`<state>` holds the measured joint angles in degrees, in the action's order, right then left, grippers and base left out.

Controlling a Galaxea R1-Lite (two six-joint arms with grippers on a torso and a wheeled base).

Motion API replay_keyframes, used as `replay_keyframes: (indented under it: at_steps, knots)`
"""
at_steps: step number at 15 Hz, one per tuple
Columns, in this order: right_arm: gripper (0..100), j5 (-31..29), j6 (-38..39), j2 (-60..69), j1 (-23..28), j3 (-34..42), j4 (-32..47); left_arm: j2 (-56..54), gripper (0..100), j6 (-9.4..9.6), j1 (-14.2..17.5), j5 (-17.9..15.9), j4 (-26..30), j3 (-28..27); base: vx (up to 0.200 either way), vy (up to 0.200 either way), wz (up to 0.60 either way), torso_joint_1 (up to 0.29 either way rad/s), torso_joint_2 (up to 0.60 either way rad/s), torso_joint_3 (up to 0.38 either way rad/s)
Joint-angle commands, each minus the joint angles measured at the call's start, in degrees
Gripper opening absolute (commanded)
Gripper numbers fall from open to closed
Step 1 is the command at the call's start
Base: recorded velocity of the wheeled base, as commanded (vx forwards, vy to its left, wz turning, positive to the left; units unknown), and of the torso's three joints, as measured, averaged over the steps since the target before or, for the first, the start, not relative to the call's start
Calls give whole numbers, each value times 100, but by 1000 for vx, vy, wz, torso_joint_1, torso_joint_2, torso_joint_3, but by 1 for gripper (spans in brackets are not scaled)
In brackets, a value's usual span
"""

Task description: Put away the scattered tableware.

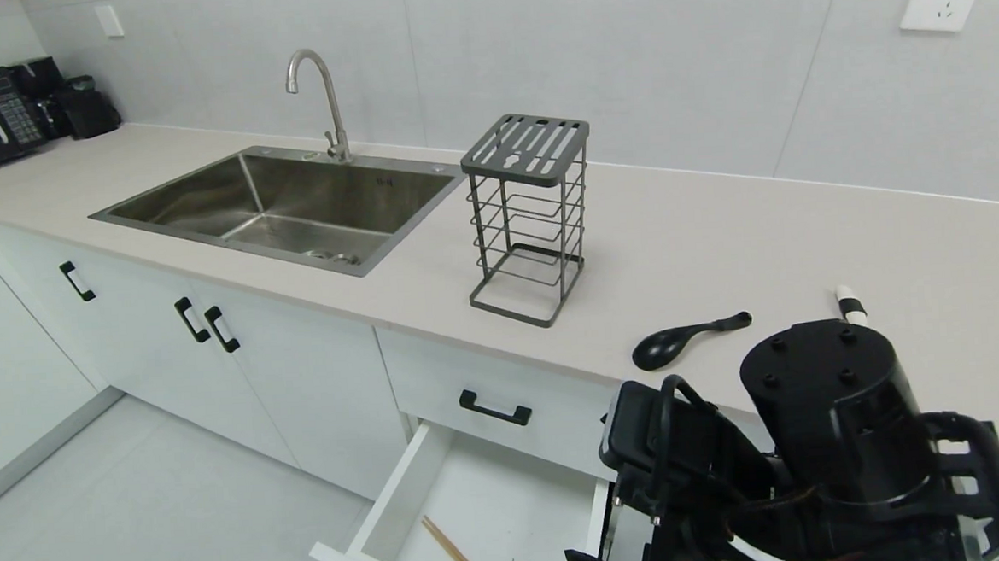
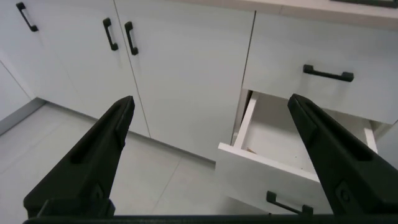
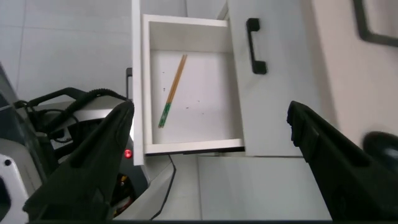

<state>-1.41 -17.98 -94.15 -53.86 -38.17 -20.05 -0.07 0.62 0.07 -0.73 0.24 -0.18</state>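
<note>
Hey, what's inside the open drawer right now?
A pair of chopsticks lies on the drawer's white floor; nothing else shows. Its rear strip is hidden under the upper drawer front.

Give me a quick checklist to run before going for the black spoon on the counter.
1. Drawer open: ok.
2. Room in it beside the chopsticks: ok.
3. Black spoon lying free on the counter: ok.
4. Right tool open, empty: ok.
5. Left tool open, empty: ok.
6. White-and-black item near the spoon identified: cannot tell.
</note>
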Motion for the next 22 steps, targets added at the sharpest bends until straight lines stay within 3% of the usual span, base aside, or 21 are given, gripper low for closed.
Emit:
replay_keyframes:
  at_steps: [1, 13, 16, 22]
  knots:
    - [100, 1, -4, -69, 60, -15, 1, 7, 100, -1, 1, 3, 2, 1, 0, 0, 0, 271, -520, -246]
    - [100, 10, 14, -649, 508, -235, 28, 7, 100, -1, 1, -6, 2, 1, 0, 0, 0, 289, -560, -269]
    - [100, 45, 32, -693, 684, -270, 423, 7, 100, -1, 1, -6, 2, 1, 0, 0, 0, 50, -99, -45]
    - [100, 150, 111, -1308, 956, -569, 423, 7, 100, -1, 1, -6, 2, 1, 0, 0, 0, 0, 0, 0]
